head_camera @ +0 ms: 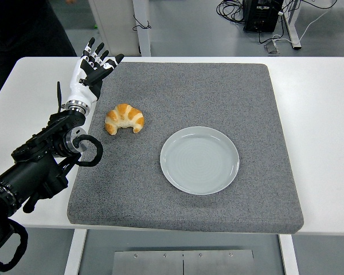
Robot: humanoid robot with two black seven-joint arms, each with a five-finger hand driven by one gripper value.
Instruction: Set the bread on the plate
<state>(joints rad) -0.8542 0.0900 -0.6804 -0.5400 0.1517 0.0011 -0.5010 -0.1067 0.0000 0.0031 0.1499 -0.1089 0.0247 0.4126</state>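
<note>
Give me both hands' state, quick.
Left hand: open, fingers spread, holding nothing, up beyond the croissant.
Right hand: not in view.

You see a grey mat [218,97] covering the white table [321,86], cables [232,8] trailing on the floor behind.

We see the bread [124,118] on the mat [218,91] at centre left, the plate [199,160] to its lower right, the left hand [92,67] at upper left.
</note>
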